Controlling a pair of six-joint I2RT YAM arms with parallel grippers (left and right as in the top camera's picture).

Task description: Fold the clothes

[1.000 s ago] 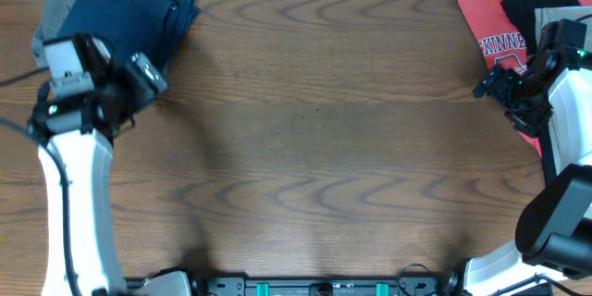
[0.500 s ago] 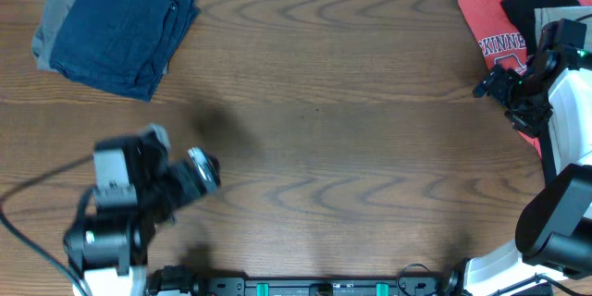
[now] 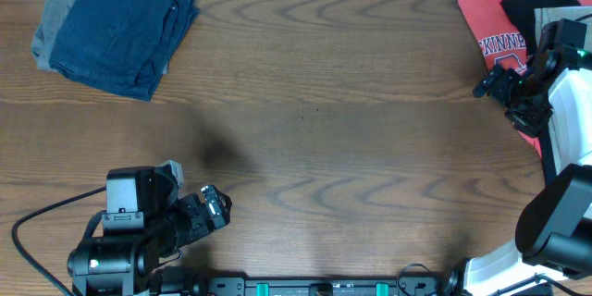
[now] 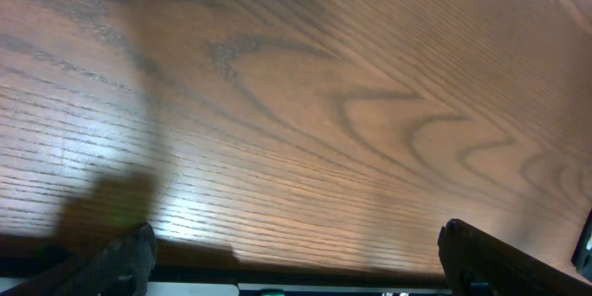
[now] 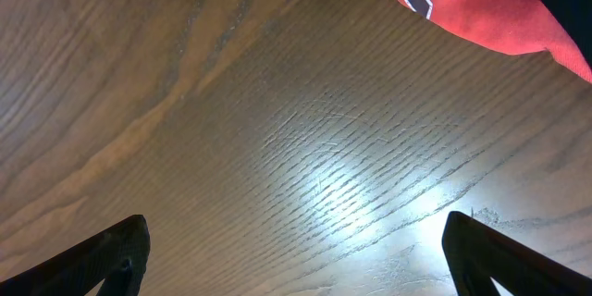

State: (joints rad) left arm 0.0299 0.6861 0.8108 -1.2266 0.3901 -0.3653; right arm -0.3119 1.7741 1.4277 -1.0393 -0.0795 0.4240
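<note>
The clothes (image 3: 120, 32), dark navy with stitched pockets, lie folded at the table's back left corner, with nothing touching them. My left gripper (image 3: 218, 209) is far from them at the front left, open and empty. In the left wrist view its gripper (image 4: 296, 273) shows only bare wood between the fingertips (image 4: 120, 264). My right gripper (image 3: 487, 83) stands open at the right side, beside the red T-shirt. The right wrist view has that gripper (image 5: 296, 259) over bare table, its dark fingertips (image 5: 111, 254) wide apart.
Grey-brown shorts (image 3: 51, 28) stick out from under the navy clothes. A red printed T-shirt (image 3: 495, 28) (image 5: 462, 0) lies at the back right with black and tan garments (image 3: 546, 0) on it. The table's front edge (image 4: 277, 264) runs just under my left gripper.
My left arm has drawn back from the folded navy clothes at the back left to the front left of the table. The right arm has not moved.
</note>
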